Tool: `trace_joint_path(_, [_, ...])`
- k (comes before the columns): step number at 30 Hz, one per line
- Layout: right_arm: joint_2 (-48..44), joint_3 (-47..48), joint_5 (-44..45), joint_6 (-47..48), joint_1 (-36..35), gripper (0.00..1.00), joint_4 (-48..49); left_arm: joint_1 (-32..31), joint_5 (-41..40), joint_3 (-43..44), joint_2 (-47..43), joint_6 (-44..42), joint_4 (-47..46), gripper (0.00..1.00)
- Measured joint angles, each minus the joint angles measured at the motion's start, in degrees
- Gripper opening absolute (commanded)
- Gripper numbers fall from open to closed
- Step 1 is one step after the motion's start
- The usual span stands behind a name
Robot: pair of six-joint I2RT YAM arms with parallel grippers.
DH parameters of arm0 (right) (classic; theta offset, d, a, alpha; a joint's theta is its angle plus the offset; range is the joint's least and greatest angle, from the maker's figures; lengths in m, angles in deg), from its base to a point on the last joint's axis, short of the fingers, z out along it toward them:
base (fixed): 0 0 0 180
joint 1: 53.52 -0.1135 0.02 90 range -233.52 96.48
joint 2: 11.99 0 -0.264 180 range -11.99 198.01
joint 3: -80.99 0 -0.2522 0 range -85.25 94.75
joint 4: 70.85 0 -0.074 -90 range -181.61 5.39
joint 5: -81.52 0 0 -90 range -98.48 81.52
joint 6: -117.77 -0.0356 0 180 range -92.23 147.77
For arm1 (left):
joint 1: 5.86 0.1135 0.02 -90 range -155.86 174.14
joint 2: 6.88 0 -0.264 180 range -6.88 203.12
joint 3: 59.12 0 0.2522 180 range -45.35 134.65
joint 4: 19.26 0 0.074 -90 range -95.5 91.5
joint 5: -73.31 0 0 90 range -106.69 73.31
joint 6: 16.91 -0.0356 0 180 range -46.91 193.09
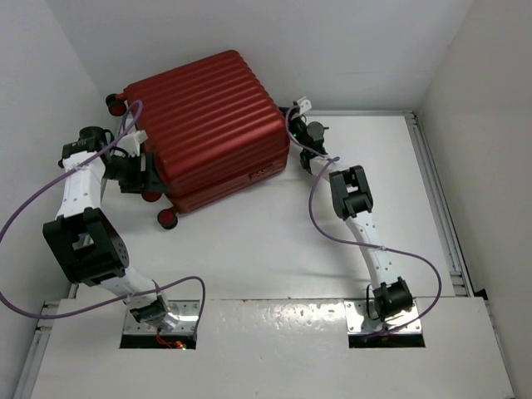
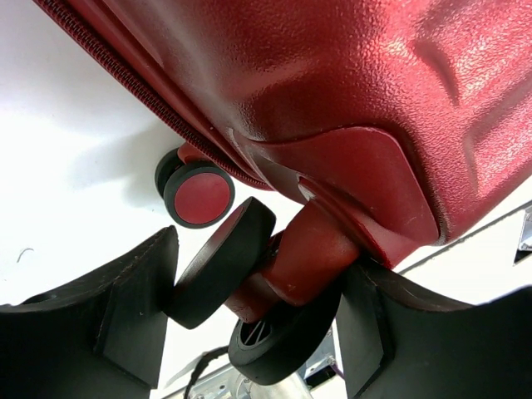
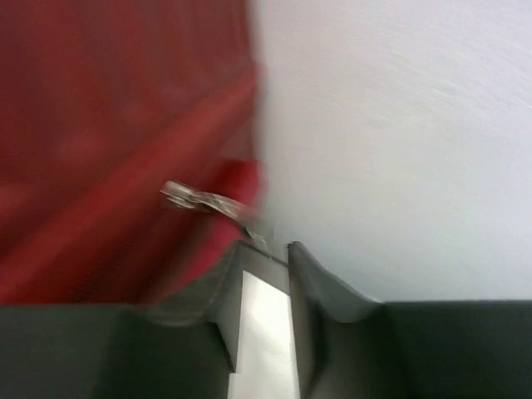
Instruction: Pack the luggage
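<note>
The luggage [image 1: 208, 125] is a large red ribbed suitcase lying closed at the back left of the table. My left gripper [image 1: 141, 179] is at its near-left side. In the left wrist view the gripper [image 2: 262, 291] is shut on a black double caster wheel [image 2: 220, 262] under the red shell [image 2: 332, 75], with both pads touching it. My right gripper [image 1: 294, 113] is at the luggage's right corner. In the blurred right wrist view the gripper [image 3: 266, 247] is almost closed, with a metal zipper pull [image 3: 199, 199] loose just beyond the tips beside the red shell [image 3: 108, 125].
Another red-hubbed wheel [image 2: 198, 193] sits beyond the held one, and more wheels [image 1: 166, 219] stick out at the luggage's near-left edge. White walls enclose the table on the left, back and right. A metal rail [image 1: 436, 208] runs along the right edge.
</note>
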Motion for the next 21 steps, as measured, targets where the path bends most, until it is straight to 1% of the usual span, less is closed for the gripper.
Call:
trace_joint_path(1, [-0.17,-0.76,1.77,0.24,0.00,0.44,0.50,0.00,-0.02,0.00,0.00,0.00,0.00,0.11])
trace_joint_path(2, [-0.59,-2.40,3.67,0.42,0.20,0.48,0.85,0.00,0.00,0.00,0.00,0.00,0.00,0.19])
trace_joint_path(3, [-1.57,-5.42,5.20,0.90,0.57,0.55,1.44,0.00,0.04,-0.07,-0.07,0.02,-0.02,0.31])
trace_joint_path(5, [-4.02,-12.79,7.26,1.66,1.46,0.59,2.12,0.00,0.13,-0.37,-0.55,0.17,-0.46,0.42])
trace_joint_path(6, [-5.88,-17.81,7.89,1.60,2.19,0.62,2.69,-0.04,0.13,-0.94,-1.11,0.31,-1.18,0.62])
trace_joint_path(7, [-7.72,-22.29,8.09,1.46,2.80,0.67,3.04,-0.15,0.02,-1.64,-1.95,0.46,-2.05,0.70])
trace_joint_path(8, [-10.05,-27.36,8.02,1.27,3.52,0.69,3.41,-0.33,-0.31,-2.60,-2.95,0.61,-3.37,0.75])
trace_joint_path(9, [-12.59,-32.02,7.78,1.07,4.28,0.71,3.61,-0.52,-0.98,-3.74,-4.15,1.18,-4.83,0.84])
trace_joint_path(12, [-21.27,-43.12,6.29,0.35,6.10,0.72,4.22,-0.74,-5.77,-7.63,-8.70,4.50,-8.72,1.00])
trace_joint_path(16, [-37.07,-55.12,5.60,-0.31,7.67,0.72,5.01,-1.38,-9.07,-14.36,-15.93,6.25,-17.11,1.00])
trace_joint_path(19, [-46.93,-60.43,4.68,-0.94,8.55,0.72,5.33,-2.27,-10.78,-18.32,-21.94,6.91,-23.63,1.00])
trace_joint_path(21, [-53.27,-63.52,2.60,-1.90,9.49,0.72,3.10,-2.64,-11.30,-19.58,-26.23,6.56,-26.53,1.00])
